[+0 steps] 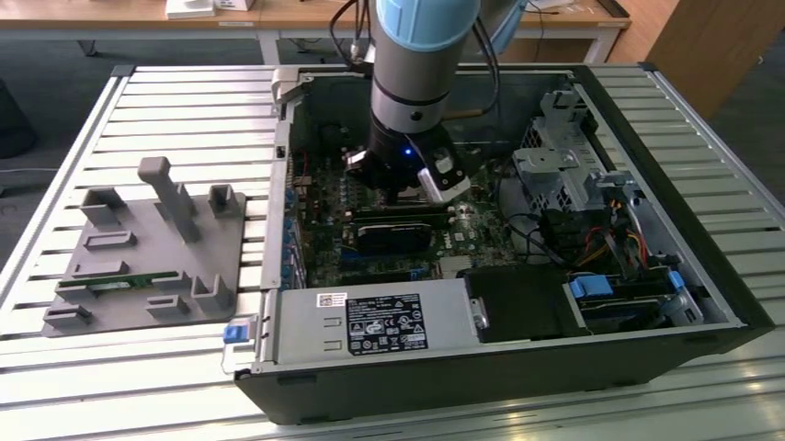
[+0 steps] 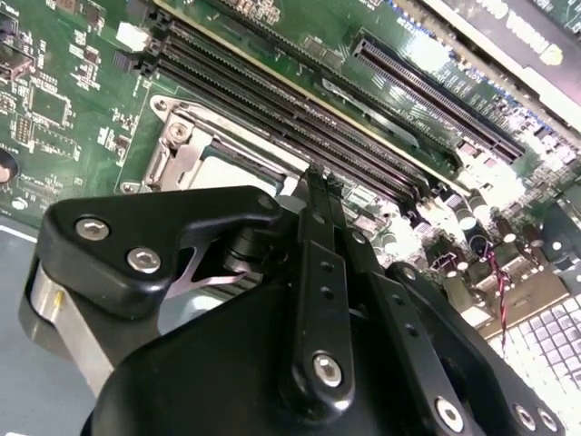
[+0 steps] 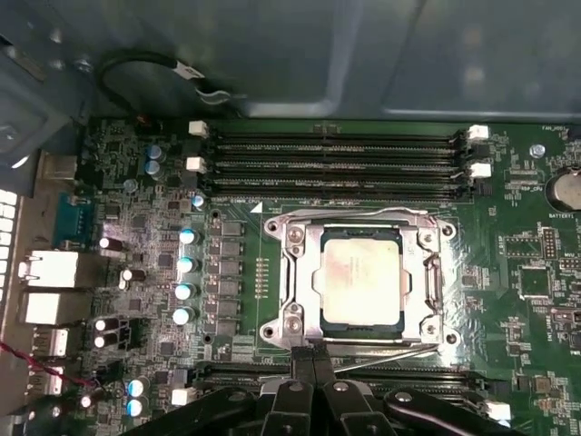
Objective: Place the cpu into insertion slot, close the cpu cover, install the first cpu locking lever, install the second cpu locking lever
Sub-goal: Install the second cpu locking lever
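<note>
A slatted bench (image 1: 147, 110) is seen in the exterior view, carrying an open computer case (image 1: 638, 367) and, toward the exterior view's left, a grey fixture tray (image 1: 123, 276) set just beside the case wall. Bare slats are left around the tray and along the near edge of the bench. The arm (image 1: 424, 55) is lowered into the case from above, with the drive cage (image 1: 576, 175) near it on the exterior view's right and the power supply (image 1: 374, 322) lying along the case's near wall.

The green circuit board (image 3: 536, 263) is shown in both wrist views. Four long memory slots (image 3: 336, 163) run along one edge of the insertion slot (image 3: 300, 327), and more slots lie along the opposite edge, where the end effector (image 3: 313, 359) is placed. The cpu cover (image 3: 300, 245) is seen lying flat over the insertion slot, its frame bordering the cpu (image 3: 360, 277), which is seated in the cut-out middle. A thin metal lever (image 3: 399, 352) is seen along the edge nearest the end effector.

The fingers of the end effector are pressed together to a narrow tip, with nothing gripped, right at the rim of the cover.
</note>
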Robot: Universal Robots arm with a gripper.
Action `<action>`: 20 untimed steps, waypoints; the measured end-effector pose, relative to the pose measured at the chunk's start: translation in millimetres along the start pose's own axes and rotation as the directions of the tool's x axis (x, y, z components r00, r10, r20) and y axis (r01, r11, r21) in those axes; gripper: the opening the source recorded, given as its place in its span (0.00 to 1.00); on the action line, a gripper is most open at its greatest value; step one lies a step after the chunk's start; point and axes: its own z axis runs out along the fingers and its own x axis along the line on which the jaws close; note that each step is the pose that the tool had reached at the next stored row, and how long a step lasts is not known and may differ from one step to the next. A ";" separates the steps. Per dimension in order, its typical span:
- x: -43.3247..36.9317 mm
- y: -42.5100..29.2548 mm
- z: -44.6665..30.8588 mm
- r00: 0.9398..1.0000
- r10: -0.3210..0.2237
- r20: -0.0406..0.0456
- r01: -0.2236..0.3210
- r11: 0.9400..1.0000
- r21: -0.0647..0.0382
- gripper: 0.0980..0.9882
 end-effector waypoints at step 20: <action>6.1 -15.0 -2.7 1.000 -0.002 0.000 0.002 0.999 -0.051 0.01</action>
